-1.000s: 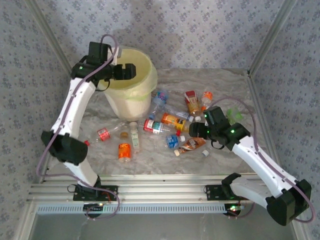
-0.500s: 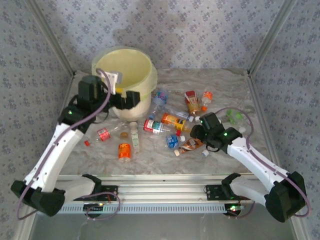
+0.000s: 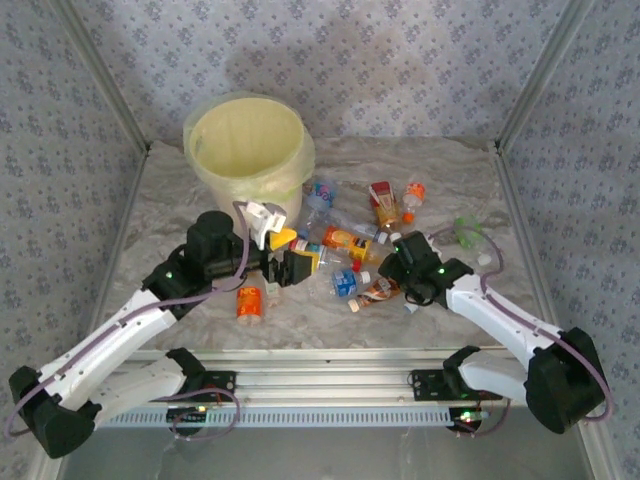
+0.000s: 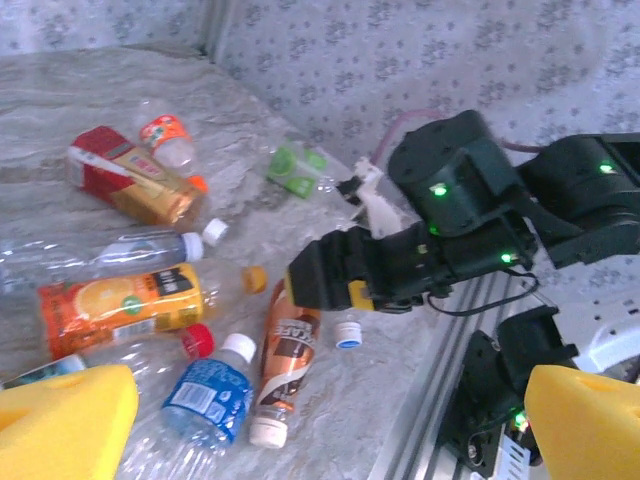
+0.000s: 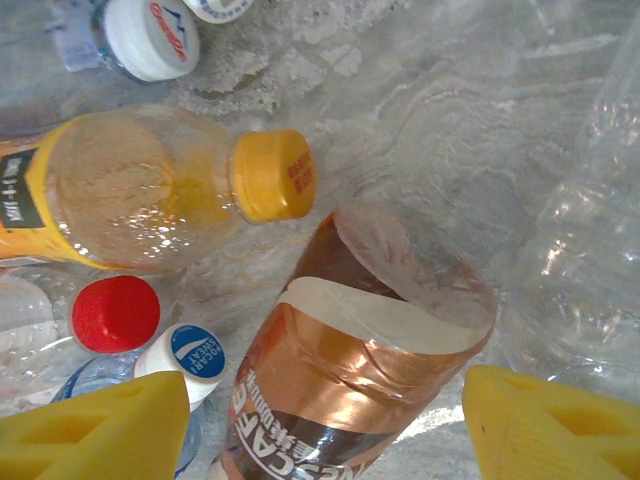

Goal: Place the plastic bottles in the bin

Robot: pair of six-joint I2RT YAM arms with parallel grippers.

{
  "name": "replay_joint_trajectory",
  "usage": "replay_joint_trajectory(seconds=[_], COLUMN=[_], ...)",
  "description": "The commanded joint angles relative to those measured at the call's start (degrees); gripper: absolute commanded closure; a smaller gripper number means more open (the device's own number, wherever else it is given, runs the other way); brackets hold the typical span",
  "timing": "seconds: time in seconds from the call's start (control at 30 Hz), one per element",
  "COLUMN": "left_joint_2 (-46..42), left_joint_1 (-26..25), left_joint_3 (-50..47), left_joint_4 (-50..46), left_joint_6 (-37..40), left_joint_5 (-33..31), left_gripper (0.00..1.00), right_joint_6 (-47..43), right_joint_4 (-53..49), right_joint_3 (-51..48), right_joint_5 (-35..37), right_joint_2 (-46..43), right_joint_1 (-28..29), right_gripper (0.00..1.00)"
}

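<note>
From the top camera, the bin (image 3: 205, 160) stands at the far left corner of the tabletop (image 3: 160, 220). The plastic bottles (image 3: 345, 240) lie scattered from the middle toward the right edge. Your left end effector (image 3: 292, 255) hangs high over the left end of that scatter, jaws wide apart and holding nothing. Your right end effector (image 3: 388, 268) is down at a brown coffee bottle (image 3: 383, 290), right of the middle and toward the near edge.

On the left wrist camera, the yellow pads (image 4: 65, 425) sit at the two lower corners, spread wide. A blue-labelled bottle (image 4: 205, 400) and the coffee bottle (image 4: 282, 345) lie between them, with an orange juice bottle (image 4: 120, 305) just beyond. The right end effector (image 4: 325, 280) hovers at the coffee bottle's far end.

On the right wrist camera, the right end effector (image 5: 320, 430) straddles the coffee bottle (image 5: 350, 350). Its pads (image 5: 95, 430) stand apart with a gap on each side, so nothing is gripped yet.

Expect the bottle to be light, thin-walled and easy to dent. Its glossy label looks slick, and a round body will likely roll on the wrinkled cover. Take it across the labelled middle rather than the tapering neck or cap, and close gently.
</note>
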Motion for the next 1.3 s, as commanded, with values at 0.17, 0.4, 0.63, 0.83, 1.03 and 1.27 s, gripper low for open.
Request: replay_joint_trajectory(seconds=[0.17, 0.4, 0.63, 0.83, 1.03, 1.27], left_joint_2=[0.8, 3.4, 5.5, 7.0, 8.5, 9.0], left_joint_1=[-3.5, -6.8, -9.2, -9.9, -10.6, -10.6], left_joint_3=[-2.0, -2.8, -3.7, -3.7, -3.3, -2.7], left_joint_4=[6.9, 8.2, 8.8, 8.9, 9.5, 7.9], left_joint_6=[-0.7, -0.9, -0.9, -1.3, -1.5, -1.5], left_joint_5=[1.5, 0.8, -0.5, -0.9, -0.8, -1.7], left_gripper=[0.00, 0.00, 0.00, 0.00, 0.00, 0.00], right_joint_6=[6.9, 7.1, 6.4, 5.1, 3.8, 1.9], right_joint_4=[4.0, 6.4, 7.8, 8.5, 12.7, 14.7], right_joint_3=[-4.1, -5.0, -5.4, -5.7, -7.3, -7.6], right_joint_5=[2.8, 4.1, 4.1, 4.4, 3.7, 4.2], right_joint_2=[0.3, 1.8, 3.5, 4.4, 5.4, 6.3], right_joint_1=[0.5, 0.4, 0.2, 0.1, -0.3, -0.4], right_gripper=[0.24, 0.25, 0.26, 0.27, 0.28, 0.28])
